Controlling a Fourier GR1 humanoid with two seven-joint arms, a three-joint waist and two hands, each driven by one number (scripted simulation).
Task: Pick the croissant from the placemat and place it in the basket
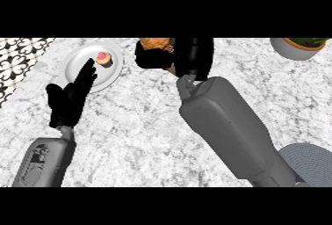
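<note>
I see the marble bench [142, 132] filling the view, with a black-and-white patterned surface [19, 57] along its far left edge. My right forearm [227, 127] is the biggest thing on it, running from the near right corner up toward the middle of the far edge. Beside that arm, at the near right corner, lies a grey ribbed round placemat [311, 162] — cut off by the view's edge, with nothing showing on the part I can see.

My left hand [71, 94] rests toward the left side of the bench, fingers straight and pointing up, the tips overlapping the near rim of a white plate [81, 59]. That plate sits by the far left corner and holds one small cupcake with pink topping [103, 59].

At the far right corner a grey pot [295, 48] holds a plant with green leaves; only its lower part shows.

My right hand [188, 57] is at the middle of the far edge, fingers curled around the croissant [156, 44] — its golden-brown crust shows above and left of the dark fingers, up off the placemat. I cannot make out a basket.
</note>
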